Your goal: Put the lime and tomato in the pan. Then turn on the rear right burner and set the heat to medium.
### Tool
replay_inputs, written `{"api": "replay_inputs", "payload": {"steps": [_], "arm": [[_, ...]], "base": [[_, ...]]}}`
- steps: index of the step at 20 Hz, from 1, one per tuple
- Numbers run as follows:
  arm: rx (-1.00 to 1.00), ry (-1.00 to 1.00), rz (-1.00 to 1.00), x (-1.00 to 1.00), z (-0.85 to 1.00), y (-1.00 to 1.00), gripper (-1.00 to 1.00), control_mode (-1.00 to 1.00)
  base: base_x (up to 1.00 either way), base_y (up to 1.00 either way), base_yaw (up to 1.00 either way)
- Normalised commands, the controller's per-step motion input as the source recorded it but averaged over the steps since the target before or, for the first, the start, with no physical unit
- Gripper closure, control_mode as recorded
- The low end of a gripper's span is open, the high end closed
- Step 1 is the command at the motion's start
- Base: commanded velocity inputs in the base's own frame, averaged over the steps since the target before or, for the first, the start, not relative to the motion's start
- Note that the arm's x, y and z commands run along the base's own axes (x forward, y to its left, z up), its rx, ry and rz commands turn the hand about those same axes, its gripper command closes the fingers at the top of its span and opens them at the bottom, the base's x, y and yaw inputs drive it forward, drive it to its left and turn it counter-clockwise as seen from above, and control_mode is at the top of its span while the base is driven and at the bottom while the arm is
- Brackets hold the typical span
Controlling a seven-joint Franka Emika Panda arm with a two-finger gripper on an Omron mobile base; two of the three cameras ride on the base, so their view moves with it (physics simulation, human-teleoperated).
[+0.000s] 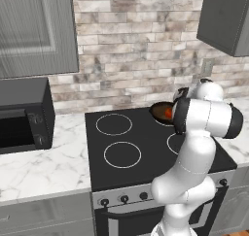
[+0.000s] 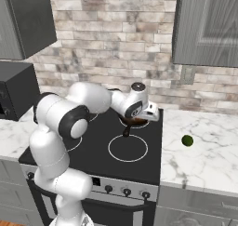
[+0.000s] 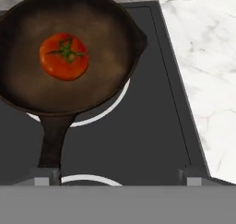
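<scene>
Tomato (image 3: 64, 56) sitting in the pan (image 3: 99, 29), a little left of centre, stem up. First half of the loading done, by the look of it. Lime (image 2: 187, 140) out on the marble counter (image 2: 204, 155) to the right of the cooktop (image 2: 135, 167), well apart from the pan, so that looks like the next pickup.

Gripper (image 2: 149, 112) hanging above the pan's near side, spread wide, nothing between the tips. Fingertips (image 3: 45, 175) peeking up at the bottom of the hand view, far apart, the pan handle (image 3: 52, 142) running down toward the left one.

Next move, at a guess: swing right across the cooktop edge, drop over the lime, close gently on a small round fruit liable to roll. Then back to the pan, and only after that the knobs (image 2: 126, 191) along the stove front for the rear right burner (image 3: 94, 116), the ring peeking out from under the pan.

Left base view: microwave (image 1: 24, 121) at far left, two bare rings, then pan (image 1: 159, 111) and a sliver of tomato (image 1: 168, 113) half hidden behind the arm. Right base view: the lime, clear of everything. Hand view: pan interior, plainly, with just the one fruit in it.
</scene>
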Motion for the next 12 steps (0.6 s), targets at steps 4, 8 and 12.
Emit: {"api": "replay_inputs", "payload": {"steps": [4, 8, 12], "arm": [[-0.04, -0.04, 0.0, -0.09, 0.0, -0.66, -1.0, -1.0], [-0.01, 0.0, 0.0, -0.08, 0.0, -0.71, -1.0, -1.0], [0.0, -0.01, 0.0, -0.21, 0.01, -0.65, -1.0, -1.0]], "base": [[0.0, 0.0, 0.0], [0.0, 0.0, 0.0], [0.0, 0.0, 0.0]]}}
